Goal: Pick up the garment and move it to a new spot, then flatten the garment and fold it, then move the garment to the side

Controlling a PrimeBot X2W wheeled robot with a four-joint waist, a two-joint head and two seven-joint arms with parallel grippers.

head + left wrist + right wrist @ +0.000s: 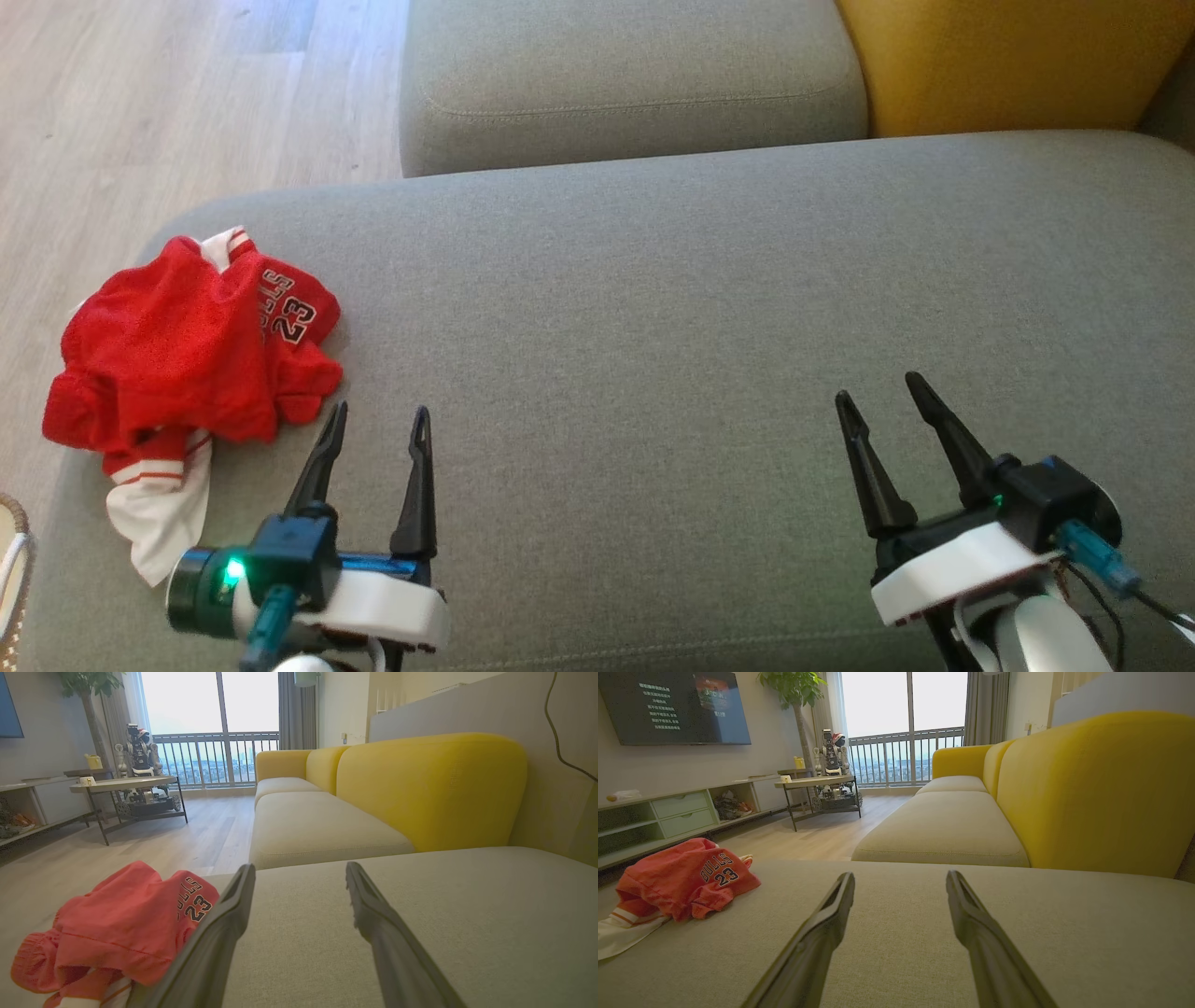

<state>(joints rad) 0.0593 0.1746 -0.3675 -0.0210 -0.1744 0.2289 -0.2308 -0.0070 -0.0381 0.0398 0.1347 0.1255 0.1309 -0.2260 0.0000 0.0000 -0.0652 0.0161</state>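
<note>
Jersey (191, 350), red, marked "Bulls 23", lies crumpled on the grey sofa cushion (653, 308), just beside the left hand (381, 411) on its outer left. The bulk of the heap sits level with the fingertips and forward of them, and a white-trimmed edge trails back alongside the wrist. The long axis runs roughly parallel to the fingers. Left hand: fingers spread, empty, pointing past the heap. Right hand (878, 387): spread, empty, well apart on the opposite side. The left hand is judged nearer, and a leftward turn would likely be needed to face the heap.
</note>
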